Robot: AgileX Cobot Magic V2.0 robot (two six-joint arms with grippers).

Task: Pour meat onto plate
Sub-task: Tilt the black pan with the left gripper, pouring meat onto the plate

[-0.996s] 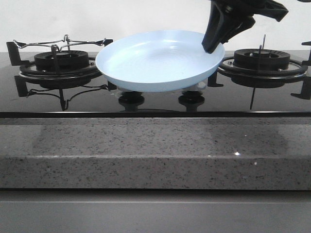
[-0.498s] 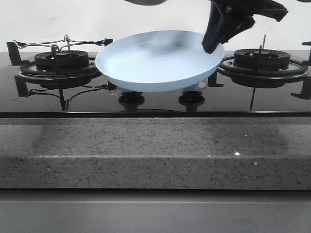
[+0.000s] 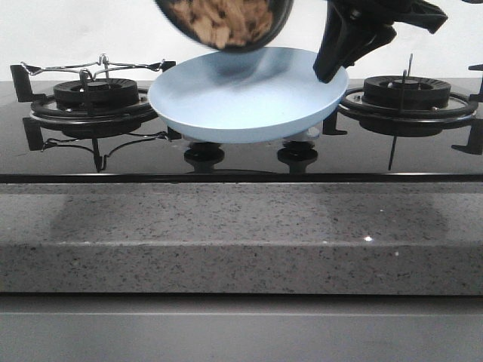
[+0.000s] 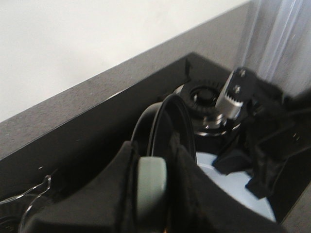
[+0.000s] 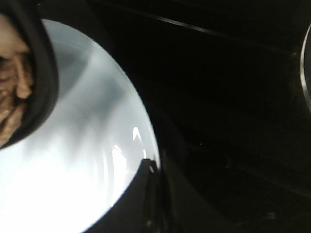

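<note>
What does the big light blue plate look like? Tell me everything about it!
The wide, round, pale-blue plate is shallow with a raised rim, smooth and glossy like plastic or glazed ceramic. It is held tilted above the middle of the black stove top, its inside facing the front camera. It is bare, with no food on it yet. The right gripper pinches its rim on the right. A black pan holding tan-brown meat pieces hangs just over its far edge.

The right end effector reached down from the upper right of the front view, its black fingers angled toward lower left and closed on the rim of the plate. In the left wrist view, the left end effector sat at the bottom centre, its fingers clamped on the black pan.
</note>
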